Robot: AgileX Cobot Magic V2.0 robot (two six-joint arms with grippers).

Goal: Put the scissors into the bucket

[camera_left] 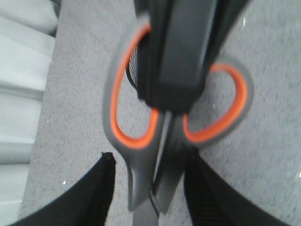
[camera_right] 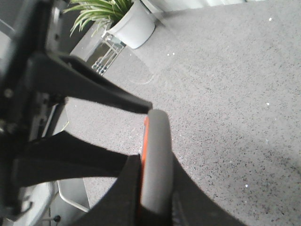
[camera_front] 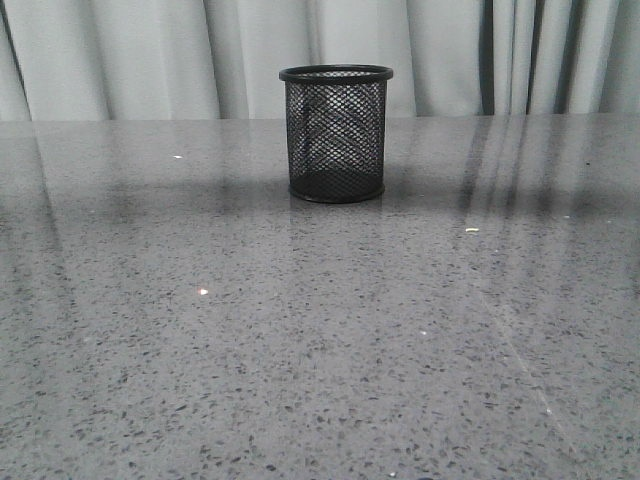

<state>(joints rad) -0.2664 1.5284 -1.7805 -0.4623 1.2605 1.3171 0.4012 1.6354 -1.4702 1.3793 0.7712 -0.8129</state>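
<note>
Grey speckled table (camera_front: 300, 380), mesh bucket (camera_front: 336, 133) far centre; my right gripper (camera_right: 155, 207) pinches the stiff, slippery-handled scissors (camera_left: 141, 136).

I've got the small black wire-mesh bucket (camera_front: 336, 133) standing upright on the grey speckled worktop (camera_front: 320, 350), towards its far edge. On my wrist feeds, the grey-handled scissors with orange-lined loops (camera_left: 141, 141) hang above that worktop, handles filling the left view, blurred.
</note>
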